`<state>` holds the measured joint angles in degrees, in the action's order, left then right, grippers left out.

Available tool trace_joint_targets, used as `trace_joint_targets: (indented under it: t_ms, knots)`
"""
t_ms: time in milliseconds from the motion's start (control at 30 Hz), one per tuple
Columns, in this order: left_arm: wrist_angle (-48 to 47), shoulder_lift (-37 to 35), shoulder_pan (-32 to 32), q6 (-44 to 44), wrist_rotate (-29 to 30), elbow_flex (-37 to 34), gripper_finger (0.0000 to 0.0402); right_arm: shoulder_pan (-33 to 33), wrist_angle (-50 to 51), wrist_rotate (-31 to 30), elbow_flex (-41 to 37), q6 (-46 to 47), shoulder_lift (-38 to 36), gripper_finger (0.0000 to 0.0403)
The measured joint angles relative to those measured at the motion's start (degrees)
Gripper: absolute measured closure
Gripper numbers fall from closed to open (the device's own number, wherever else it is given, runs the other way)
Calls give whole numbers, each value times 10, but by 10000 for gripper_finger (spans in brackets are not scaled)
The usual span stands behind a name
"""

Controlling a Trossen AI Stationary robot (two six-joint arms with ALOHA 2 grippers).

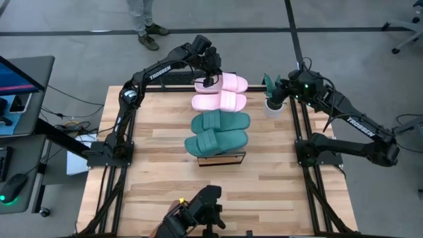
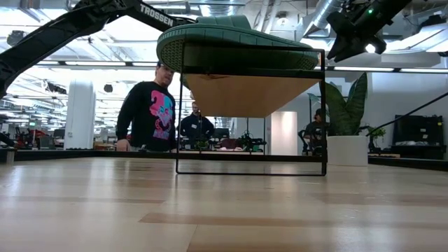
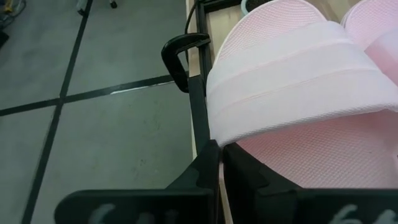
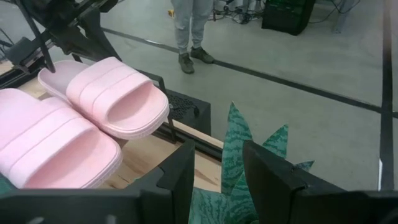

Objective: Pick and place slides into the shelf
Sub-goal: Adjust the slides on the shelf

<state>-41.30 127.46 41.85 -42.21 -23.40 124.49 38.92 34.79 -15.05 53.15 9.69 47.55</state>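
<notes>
Four slides (image 1: 219, 119) lie on the shelf (image 1: 222, 158). Left end effector (image 1: 210, 81), pressed together, sits beside a pink heel; right end effector (image 1: 283, 91) spread. Soft, light foam; grip by the strap.

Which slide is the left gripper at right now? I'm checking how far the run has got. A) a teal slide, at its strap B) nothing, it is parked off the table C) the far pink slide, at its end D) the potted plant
C: in the high view the left gripper, shut, sits at the end of the far pink slide on the shelf; the teal slides lie apart from it.
</notes>
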Motion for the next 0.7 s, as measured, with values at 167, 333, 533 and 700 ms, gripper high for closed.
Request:
trace_joint_targets:
  t_ms: [167, 333, 533, 700]
  knots:
    - [0, 0, 1, -1, 5, 0, 401, 0, 0, 0, 0, 5, 0, 274]
    - [0, 0, 1, -1, 8, 0, 401, 0, 0, 0, 0, 5, 0, 274]
    - [0, 0, 1, -3, 14, 0, 401, 0, 0, 0, 0, 5, 0, 274]
    - [1, 0, 1, -11, 24, 0, 401, 0, 0, 0, 0, 5, 0, 274]
